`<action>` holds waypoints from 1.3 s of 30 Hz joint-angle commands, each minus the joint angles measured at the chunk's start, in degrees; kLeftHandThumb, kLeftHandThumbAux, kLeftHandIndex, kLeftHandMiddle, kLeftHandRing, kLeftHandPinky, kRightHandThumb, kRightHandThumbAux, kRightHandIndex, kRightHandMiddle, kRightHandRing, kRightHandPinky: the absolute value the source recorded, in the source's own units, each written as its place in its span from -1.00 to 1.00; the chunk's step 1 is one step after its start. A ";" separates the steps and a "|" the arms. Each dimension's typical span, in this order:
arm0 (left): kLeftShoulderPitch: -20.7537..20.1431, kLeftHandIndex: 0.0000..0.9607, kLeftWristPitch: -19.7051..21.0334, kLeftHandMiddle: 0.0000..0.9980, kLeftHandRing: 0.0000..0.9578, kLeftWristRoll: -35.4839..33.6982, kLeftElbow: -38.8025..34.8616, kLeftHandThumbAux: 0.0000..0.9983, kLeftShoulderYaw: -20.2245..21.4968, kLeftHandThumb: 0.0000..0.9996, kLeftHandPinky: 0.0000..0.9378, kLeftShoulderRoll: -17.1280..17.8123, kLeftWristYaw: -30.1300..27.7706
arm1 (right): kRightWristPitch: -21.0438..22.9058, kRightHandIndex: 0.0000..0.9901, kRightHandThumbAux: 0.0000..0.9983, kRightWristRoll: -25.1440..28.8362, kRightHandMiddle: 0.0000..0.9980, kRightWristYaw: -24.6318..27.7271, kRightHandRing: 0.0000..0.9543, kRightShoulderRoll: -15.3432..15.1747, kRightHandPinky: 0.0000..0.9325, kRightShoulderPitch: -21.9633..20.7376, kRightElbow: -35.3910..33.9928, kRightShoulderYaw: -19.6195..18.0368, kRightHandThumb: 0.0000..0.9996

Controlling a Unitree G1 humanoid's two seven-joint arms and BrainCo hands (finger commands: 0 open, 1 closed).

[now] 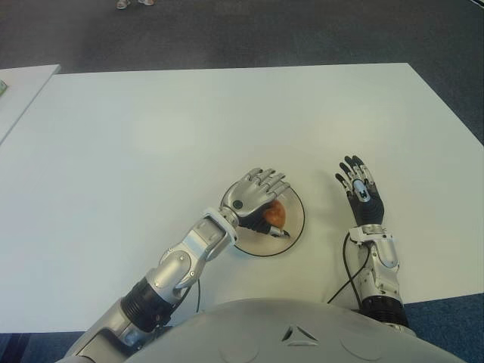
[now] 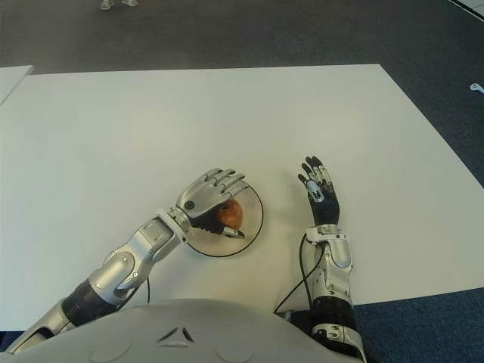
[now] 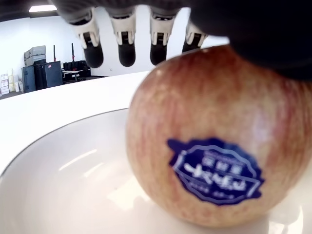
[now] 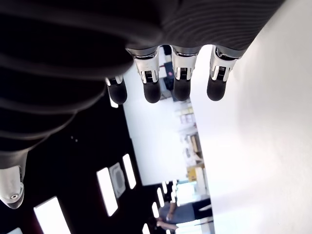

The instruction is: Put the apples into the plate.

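The fingers [image 1: 266, 180] of the left hand [image 1: 255, 195] reach out over the apple [image 1: 275, 215] rather than wrapping it, and from the left eye view I'd call them loosened, the thumb low beside the fruit, the palm just above it; the apple sits inside the plate [image 1: 296, 221] on the white table [image 1: 151, 151], close in front of the robot's body. The right hand [image 1: 361, 193] shows just to the right of the plate, fingers straight and spread, holding nothing. The right eye view tells the same story from a touch to the side: hand [image 2: 208, 198] over apple [image 2: 231, 215], plate rim [image 2: 253, 227] showing beyond it, and no second apple anywhere on the table that I can spot. The left wrist view settles it: the apple [image 3: 214, 141], blue sticker facing the camera, rests on the plate's white floor [image 3: 63, 180], while the fingertips [image 3: 126, 51] hang clear above and beyond it, apart from the skin; the palm is dark and close over the top, and I cannot tell whether it touches. The right wrist view shows only straight fingers [image 4: 181, 73] with empty air past them. To finish this step well, I'd say the left hand should lift straight up, thumb drawn away first, so nothing nudges the apple into rolling toward the rim.
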 commanded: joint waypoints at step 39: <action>22.91 -1.00 -2.38 -1.00 -1.00 -44.19 -9.86 -0.54 24.17 -0.71 -0.96 -17.36 20.96 | 4.33 -0.83 -0.04 -0.22 -0.87 -1.51 -0.98 1.75 -1.00 6.22 0.10 1.49 -0.79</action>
